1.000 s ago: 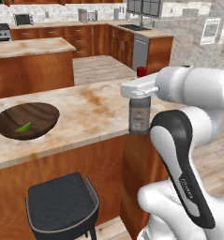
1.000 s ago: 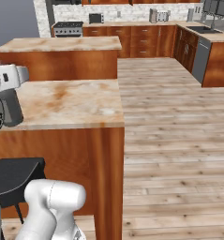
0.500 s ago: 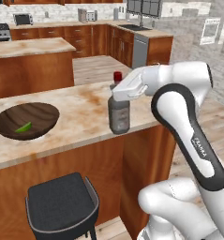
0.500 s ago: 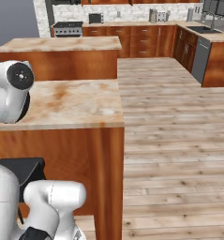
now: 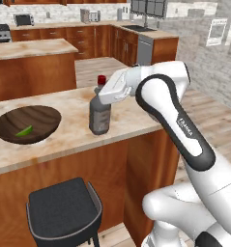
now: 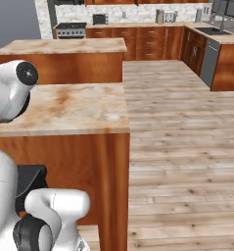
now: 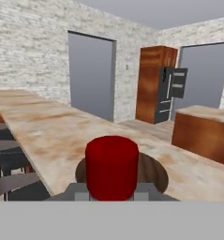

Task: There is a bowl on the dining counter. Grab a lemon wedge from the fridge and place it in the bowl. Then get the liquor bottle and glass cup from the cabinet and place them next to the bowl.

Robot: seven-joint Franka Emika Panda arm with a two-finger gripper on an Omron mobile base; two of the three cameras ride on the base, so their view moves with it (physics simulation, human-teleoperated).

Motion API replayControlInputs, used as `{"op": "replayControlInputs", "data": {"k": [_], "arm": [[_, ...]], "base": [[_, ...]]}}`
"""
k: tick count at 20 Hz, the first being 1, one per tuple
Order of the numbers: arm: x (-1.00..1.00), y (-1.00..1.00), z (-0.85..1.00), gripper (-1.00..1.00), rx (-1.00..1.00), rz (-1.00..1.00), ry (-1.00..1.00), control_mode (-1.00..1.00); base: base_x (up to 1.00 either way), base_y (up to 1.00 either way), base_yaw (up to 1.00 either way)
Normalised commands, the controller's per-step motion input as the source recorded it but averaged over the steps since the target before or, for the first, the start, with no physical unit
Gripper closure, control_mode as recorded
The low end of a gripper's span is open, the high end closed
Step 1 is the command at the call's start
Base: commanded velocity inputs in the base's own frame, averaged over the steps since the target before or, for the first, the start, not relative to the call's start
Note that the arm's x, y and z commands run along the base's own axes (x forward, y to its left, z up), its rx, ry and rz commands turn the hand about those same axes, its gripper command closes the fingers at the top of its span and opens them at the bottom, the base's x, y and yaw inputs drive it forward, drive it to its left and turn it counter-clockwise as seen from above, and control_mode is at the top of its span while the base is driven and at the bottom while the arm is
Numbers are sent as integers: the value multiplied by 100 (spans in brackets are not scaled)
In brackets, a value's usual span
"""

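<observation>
My fingers (image 5: pixel 103 92) pinch the neck of the bottle (image 5: pixel 100 113) just under its red cap (image 5: pixel 102 79), and the bottle stands upright with its base at, or a hair above, the surface (image 5: pixel 64 140); I cannot tell which. In the left base view the bowl (image 5: pixel 27 124) sits at about nine o'clock from the bottle, near but clearly apart, with the green lemon wedge (image 5: pixel 24 130) lying inside it. From my hand view the cap (image 7: pixel 112 166) is at six o'clock, with the bowl's dark rim (image 7: pixel 155 169) curving behind it and the fridge (image 7: pixel 171 93) far off at one o'clock. I judge this to be the carrying step, bringing the bottle over towards the bowl. To do it well I should keep the bottle vertical on the way, settle its base flat on the marble beside the bowl without nudging the rim, then spread my fingers slowly and lift straight up so the tall, narrow bottle does not tip. The cup is yet to be fetched.
</observation>
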Motion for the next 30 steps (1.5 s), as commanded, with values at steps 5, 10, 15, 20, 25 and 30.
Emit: {"op": "replayControlInputs", "data": {"k": [5, 10, 15, 20, 25, 30], "arm": [[35, 4, 0, 100, 0, 14, 0, -100], [32, 0, 0, 100, 0, 12, 0, -100], [34, 9, -5, 100, 0, 8, 0, -100], [23, 42, -16, 100, 0, 1, 0, -100], [27, 40, -18, 100, 0, 0, 0, -100], [21, 17, -18, 100, 0, 2, 2, -100]], "base": [[0, 0, 0], [0, 0, 0], [0, 0, 0], [0, 0, 0], [0, 0, 0], [0, 0, 0]]}}
